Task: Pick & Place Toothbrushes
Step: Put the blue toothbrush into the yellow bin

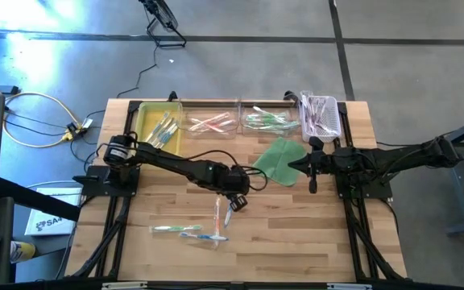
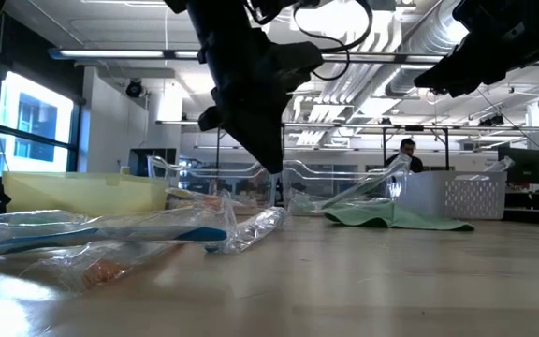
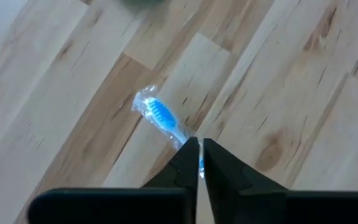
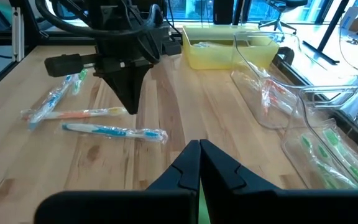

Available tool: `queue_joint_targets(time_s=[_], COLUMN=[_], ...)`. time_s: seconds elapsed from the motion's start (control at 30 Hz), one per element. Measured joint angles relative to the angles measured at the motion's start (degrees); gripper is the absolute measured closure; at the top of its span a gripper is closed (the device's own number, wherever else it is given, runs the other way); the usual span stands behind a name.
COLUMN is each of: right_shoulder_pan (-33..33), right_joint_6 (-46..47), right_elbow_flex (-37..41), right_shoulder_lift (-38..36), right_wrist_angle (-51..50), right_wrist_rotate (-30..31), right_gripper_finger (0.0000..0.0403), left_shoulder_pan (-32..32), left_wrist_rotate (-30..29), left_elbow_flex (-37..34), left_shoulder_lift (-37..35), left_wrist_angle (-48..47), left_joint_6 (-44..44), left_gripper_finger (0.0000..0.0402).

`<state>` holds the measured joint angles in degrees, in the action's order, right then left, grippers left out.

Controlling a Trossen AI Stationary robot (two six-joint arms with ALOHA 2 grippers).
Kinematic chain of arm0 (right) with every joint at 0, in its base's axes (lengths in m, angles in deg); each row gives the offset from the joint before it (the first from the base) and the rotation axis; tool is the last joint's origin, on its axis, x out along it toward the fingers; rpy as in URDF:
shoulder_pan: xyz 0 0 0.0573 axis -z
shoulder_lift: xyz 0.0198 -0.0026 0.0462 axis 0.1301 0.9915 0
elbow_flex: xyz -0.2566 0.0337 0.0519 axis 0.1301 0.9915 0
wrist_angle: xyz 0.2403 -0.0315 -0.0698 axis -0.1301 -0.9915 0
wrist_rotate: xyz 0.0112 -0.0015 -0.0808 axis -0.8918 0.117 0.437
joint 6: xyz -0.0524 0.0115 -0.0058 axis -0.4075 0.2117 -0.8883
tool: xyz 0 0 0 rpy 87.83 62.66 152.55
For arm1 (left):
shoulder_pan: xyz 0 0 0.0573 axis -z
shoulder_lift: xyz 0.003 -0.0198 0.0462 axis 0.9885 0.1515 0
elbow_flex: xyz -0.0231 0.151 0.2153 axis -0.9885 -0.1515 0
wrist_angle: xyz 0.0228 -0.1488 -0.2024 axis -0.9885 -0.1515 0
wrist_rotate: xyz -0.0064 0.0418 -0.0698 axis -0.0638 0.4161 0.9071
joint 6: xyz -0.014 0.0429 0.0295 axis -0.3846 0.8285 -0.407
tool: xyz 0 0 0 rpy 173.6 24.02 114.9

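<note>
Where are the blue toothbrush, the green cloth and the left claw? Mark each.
blue toothbrush (image 3: 160, 115), left wrist view, on its bristle head.
green cloth (image 1: 280, 159), high view, on its middle.
left claw (image 3: 199, 144), left wrist view, between its fingertips.

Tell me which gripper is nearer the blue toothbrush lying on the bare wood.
Left. The left gripper hangs just above the loose toothbrushes, its closed fingers directly over the blue toothbrush. The right gripper is shut too, parked beside the green cloth, well away.
</note>
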<state>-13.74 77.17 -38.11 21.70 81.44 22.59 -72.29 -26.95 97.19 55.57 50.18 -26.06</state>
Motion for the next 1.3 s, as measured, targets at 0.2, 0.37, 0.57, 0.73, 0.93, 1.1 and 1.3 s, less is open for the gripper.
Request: queue_joint_targets(time_s=[0.2,0.37,0.57,0.73,0.93,1.1,1.3], right_shoulder_pan=[0.02,0.02,0.00,0.00,0.00,0.00,0.02], right_joint_6=[-0.07,0.00,0.15,0.26,0.26,0.29,0.29], right_elbow_flex=[0.00,0.00,0.00,0.00,0.00,0.00,0.00], right_shoulder_lift=[0.00,0.00,0.01,0.00,0.01,0.02,0.01], right_wrist_angle=[-0.11,-0.56,-1.09,-1.81,-1.94,-2.29,-2.22], right_wrist_rotate=[0.00,0.02,1.85,2.99,2.98,2.97,2.99], right_gripper_finger=[0.0401,0.0401,0.0401,0.0401,0.0401,0.0401,0.0401], left_shoulder_pan=[0.00,-0.02,-0.02,-0.02,-0.04,-0.04,-0.02], left_wrist_rotate=[-1.43,-2.40,-3.42,-4.88,-5.07,-4.97,-5.05], left_elbow_flex=[0.00,-0.01,0.01,-0.03,-0.14,0.11,0.09], left_shoulder_lift=[0.31,1.98,4.04,5.13,7.91,9.40,9.48], left_wrist_angle=[-0.28,1.10,1.59,1.13,2.24,3.34,3.41], left_joint_6=[0.64,2.95,2.98,2.97,2.76,2.64,2.94], left_gripper_finger=[0.0307,0.0229,0.0196,0.0195,0.0195,0.0195,0.0195])
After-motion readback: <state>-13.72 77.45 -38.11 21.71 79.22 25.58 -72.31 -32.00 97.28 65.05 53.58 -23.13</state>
